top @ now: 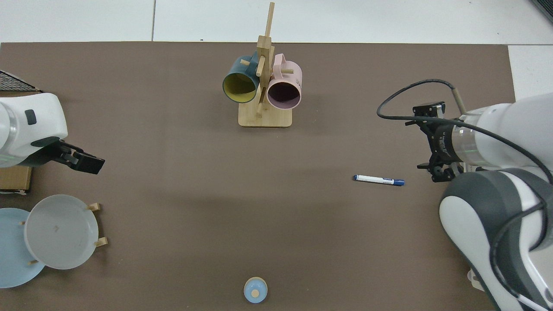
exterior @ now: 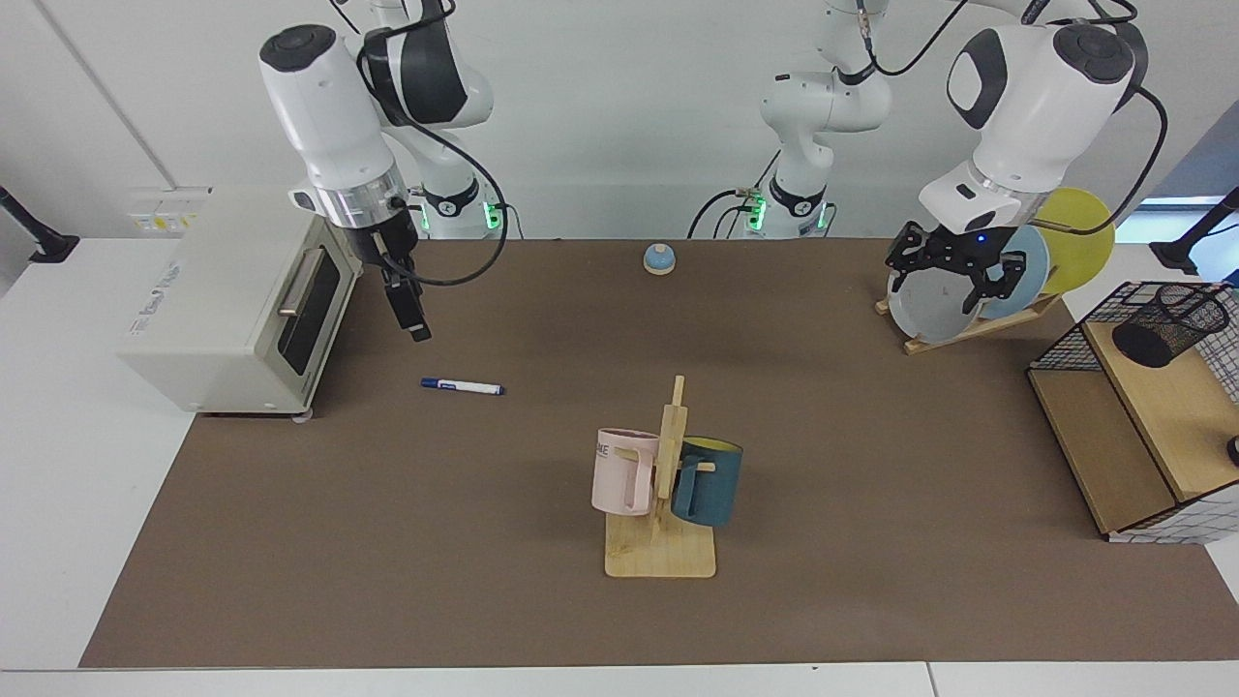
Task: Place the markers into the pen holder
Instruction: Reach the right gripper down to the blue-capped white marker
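The marker (exterior: 463, 386) (top: 379, 180), white with a dark blue cap, lies flat on the brown mat in front of the toaster oven. My right gripper (exterior: 416, 327) (top: 427, 141) hangs open and pointing down, just behind the marker and above the mat, not touching it. The pen holder (exterior: 1166, 324), a small black mesh cup, stands upright on the wooden shelf at the far side of the facing view. My left gripper (exterior: 953, 283) (top: 84, 162) hovers open and empty in front of the plate rack, left of the pen holder.
A white toaster oven (exterior: 232, 310) stands beside the marker. A wooden mug stand (exterior: 663, 557) with a pink and a teal mug is mid-table. Plates on a rack (exterior: 929, 305), a small blue bell (exterior: 659, 258) and a wire basket with wooden shelves (exterior: 1103, 455) are there too.
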Tool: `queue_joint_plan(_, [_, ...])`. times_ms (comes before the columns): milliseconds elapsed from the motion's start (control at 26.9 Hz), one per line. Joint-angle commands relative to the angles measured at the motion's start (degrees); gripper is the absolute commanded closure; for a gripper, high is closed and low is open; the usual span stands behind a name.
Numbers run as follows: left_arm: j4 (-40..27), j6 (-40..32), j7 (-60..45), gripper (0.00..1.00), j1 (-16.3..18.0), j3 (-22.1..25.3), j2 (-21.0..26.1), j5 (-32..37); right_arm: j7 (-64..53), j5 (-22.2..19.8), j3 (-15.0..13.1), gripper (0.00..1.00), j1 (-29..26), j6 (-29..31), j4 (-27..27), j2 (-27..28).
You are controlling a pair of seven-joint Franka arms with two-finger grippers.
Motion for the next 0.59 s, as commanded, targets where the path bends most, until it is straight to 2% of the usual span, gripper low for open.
queue_joint_plan(0, [-2.18, 0.69, 12.47, 0.0, -0.53, 0.37, -1.88, -0.65, 7.05, 1.84, -0.24, 0.0, -1.27, 2.77, -3.38, 3.39])
queue_joint_plan(186, [-2.36, -0.11, 25.59, 0.0, 0.17, 0.81, -2.05, -0.74, 7.5, 5.27, -0.24, 0.0, -3.73, 2.77, -7.34, 4.01])
queue_joint_plan(408, [-2.36, 0.68, 37.54, 0.0, 0.08, 0.81, -1.88, -0.48, 7.94, 5.54, -0.33, 0.0, -3.91, 4.0, -10.41, 5.24])
queue_joint_plan(557, [-2.18, 1.39, 46.94, 0.0, -0.1, 0.81, -1.7, -0.04, 7.94, 5.54, -0.33, 0.0, -4.61, 8.21, -12.61, 6.82])
